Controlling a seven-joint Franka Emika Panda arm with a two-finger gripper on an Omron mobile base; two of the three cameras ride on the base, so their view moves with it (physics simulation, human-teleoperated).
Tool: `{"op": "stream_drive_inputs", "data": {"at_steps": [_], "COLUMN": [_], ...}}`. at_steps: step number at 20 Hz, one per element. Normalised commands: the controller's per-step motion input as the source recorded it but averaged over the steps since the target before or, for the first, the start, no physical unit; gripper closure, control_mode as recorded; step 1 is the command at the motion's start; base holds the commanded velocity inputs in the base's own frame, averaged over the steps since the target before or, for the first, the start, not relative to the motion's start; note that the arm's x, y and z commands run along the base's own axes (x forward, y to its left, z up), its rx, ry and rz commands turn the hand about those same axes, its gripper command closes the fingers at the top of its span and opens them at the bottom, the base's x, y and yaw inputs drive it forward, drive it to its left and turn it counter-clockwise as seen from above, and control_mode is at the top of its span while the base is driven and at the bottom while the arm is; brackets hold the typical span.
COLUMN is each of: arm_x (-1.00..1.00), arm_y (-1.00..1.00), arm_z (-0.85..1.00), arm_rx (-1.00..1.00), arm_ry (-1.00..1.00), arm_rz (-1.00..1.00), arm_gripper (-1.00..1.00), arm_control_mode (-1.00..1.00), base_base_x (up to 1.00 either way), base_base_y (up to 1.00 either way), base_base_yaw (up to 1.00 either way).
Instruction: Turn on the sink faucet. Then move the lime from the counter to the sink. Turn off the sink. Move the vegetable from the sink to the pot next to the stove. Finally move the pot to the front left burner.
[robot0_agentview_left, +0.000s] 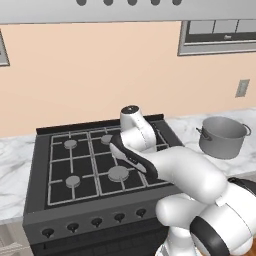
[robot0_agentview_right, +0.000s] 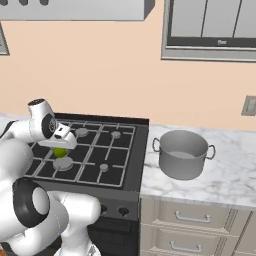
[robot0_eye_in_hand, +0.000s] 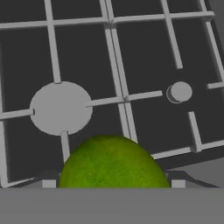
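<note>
The lime (robot0_eye_in_hand: 113, 162), round and glossy green, sits between my gripper's (robot0_eye_in_hand: 113, 183) fingertips (robot0_eye_in_hand: 48, 182), held in the air above the stove (robot0_agentview_right: 100, 150). From the right base view the lime (robot0_agentview_right: 60, 152) hangs just under my hand, over a burner in the stove's middle. The pot (robot0_agentview_right: 183, 152), wide grey steel with two side handles, stands upright on the marble counter (robot0_agentview_right: 220, 185) right of the stove. The left base view shows the same pot (robot0_agentview_left: 223, 136), while my arm covers part of the stove (robot0_agentview_left: 75, 165). The sink and its faucet are out of view.
Black grates and grey burner caps lie below the hand, a large cap (robot0_eye_in_hand: 61, 108) and a small one (robot0_eye_in_hand: 180, 92). Knobs (robot0_agentview_left: 96, 221) line the stove's front. Beige drawers (robot0_agentview_right: 192, 217) sit under the counter. A wall outlet (robot0_agentview_left: 242, 88) is behind the pot.
</note>
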Motion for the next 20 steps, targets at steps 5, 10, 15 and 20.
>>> {"op": "stream_drive_inputs", "data": {"at_steps": [5,10,15,20], "arm_x": [0.26,0.41,0.34,0.22], "arm_y": [-0.35,-0.64,-0.61,-0.70], "arm_z": [-0.01,0.00,0.01,0.03], "arm_rx": [0.03,0.06,0.02,0.00], "arm_ry": [0.01,0.03,0.04,0.06], "arm_rz": [0.00,0.00,0.00,-0.04], "arm_gripper": [1.00,1.00,1.00,1.00], "arm_control_mode": [-1.00,-1.00,-1.00,-1.00], "base_base_x": [0.04,0.00,0.00,0.00], "base_base_y": [0.00,0.00,0.00,0.00], "base_base_yaw": [0.00,0.00,0.00,0.00]}}
